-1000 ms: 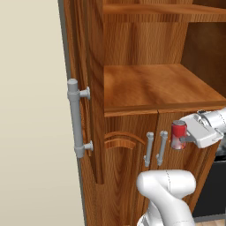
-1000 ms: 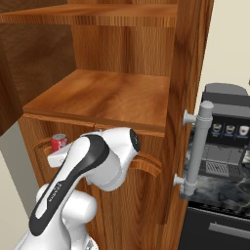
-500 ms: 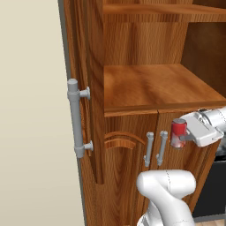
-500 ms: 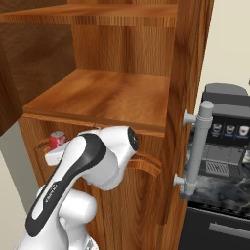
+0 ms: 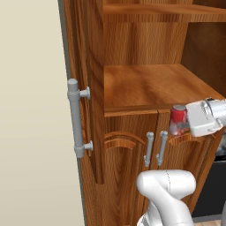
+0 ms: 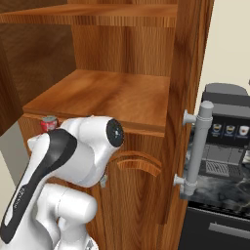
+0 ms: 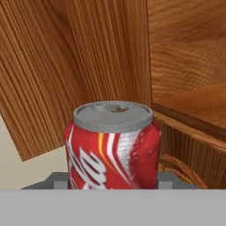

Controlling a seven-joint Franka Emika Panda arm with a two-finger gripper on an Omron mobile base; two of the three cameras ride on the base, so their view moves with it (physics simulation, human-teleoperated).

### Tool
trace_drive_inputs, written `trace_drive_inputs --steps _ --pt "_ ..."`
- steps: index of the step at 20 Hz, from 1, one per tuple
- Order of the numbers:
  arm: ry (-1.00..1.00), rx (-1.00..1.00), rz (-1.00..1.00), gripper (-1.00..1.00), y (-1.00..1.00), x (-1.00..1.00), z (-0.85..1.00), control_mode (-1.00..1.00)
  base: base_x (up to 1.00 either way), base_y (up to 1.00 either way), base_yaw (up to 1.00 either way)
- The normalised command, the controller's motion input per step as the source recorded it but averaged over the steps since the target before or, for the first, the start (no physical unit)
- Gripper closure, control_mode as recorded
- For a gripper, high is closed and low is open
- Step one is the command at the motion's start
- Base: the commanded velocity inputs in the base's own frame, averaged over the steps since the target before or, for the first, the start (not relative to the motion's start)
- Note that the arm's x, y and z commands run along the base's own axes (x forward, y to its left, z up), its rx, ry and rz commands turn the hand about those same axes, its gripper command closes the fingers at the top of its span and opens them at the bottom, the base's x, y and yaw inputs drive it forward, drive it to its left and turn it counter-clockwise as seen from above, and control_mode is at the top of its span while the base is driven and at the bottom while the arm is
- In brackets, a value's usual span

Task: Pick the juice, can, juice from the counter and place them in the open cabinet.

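Note:
My gripper (image 5: 184, 122) is shut on the can (image 5: 177, 119), a small red can with a silver top. It hangs upright in front of the cabinet (image 5: 132, 53), level with the front edge of the lower shelf (image 5: 145, 86). From the right base the can (image 6: 48, 123) peeks out behind my white arm, just below the shelf's front edge, near its left end. The hand view has the can (image 7: 112, 143) close up between the fingertips (image 7: 56, 180), with the shelf edge to its right. The juice is out of view.
The open cabinet door (image 5: 84, 88) with its grey bar handle (image 5: 75, 118) stands to the left. Two lower doors with grey handles (image 5: 154, 148) lie under the shelf. A coffee machine (image 6: 227, 129) stands on the marbled counter (image 6: 229, 181) to the right.
The can has risen in my gripper from below the shelf edge to about level with it. The base has not moved.

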Motion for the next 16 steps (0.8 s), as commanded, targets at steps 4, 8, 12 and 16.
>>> trace_drive_inputs --steps 4,8,12,16 --pt "-0.03 -0.05 -0.16 1.00 0.02 0.05 0.46 -1.00 0.00 0.00 0.00" --pt "-0.07 -0.06 -0.07 1.00 0.00 0.22 0.34 -1.00 0.00 0.00 0.00" --pt "-0.20 -0.19 -0.05 1.00 0.01 0.38 0.11 -1.00 0.00 0.00 0.00" --pt "-0.16 -0.16 -0.09 1.00 0.00 0.52 0.14 -1.00 0.00 0.00 0.00"
